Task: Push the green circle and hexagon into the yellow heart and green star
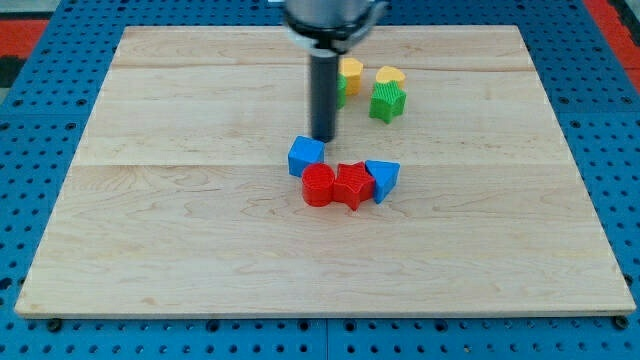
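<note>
My tip (323, 138), a bare rod gripping nothing, sits at the blue cube's (305, 155) one. Green circle (341, 90) and hexagon (351, 71) lie at its one; heart (390, 75) and star (387, 102) beyond. Approach step, probably; next, circle to their nine and push toward three.

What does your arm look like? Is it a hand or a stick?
No hand, just a stick. My arm ends in a straight, dark, round rod that looks smooth and a bit shiny. At the view's top it joins a wider dark grey part, cut off by the frame. My tip is plain and blunt. I see no cables, markings or fingers.
</note>
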### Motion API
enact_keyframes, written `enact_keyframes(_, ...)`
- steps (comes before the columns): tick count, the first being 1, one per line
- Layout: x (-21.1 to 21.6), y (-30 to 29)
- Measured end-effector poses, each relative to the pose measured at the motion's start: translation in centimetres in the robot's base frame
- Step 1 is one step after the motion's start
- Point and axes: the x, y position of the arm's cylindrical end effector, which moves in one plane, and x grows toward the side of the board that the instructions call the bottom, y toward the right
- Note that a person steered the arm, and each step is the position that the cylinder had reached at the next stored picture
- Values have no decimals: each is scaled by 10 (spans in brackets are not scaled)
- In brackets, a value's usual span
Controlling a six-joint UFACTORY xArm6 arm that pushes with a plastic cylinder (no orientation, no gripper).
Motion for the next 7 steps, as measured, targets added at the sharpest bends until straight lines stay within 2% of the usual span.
enact_keyframes(2,-67,-21)
enact_keyframes(5,-67,53)
enact_keyframes(6,-74,14)
enact_keyframes(7,-108,7)
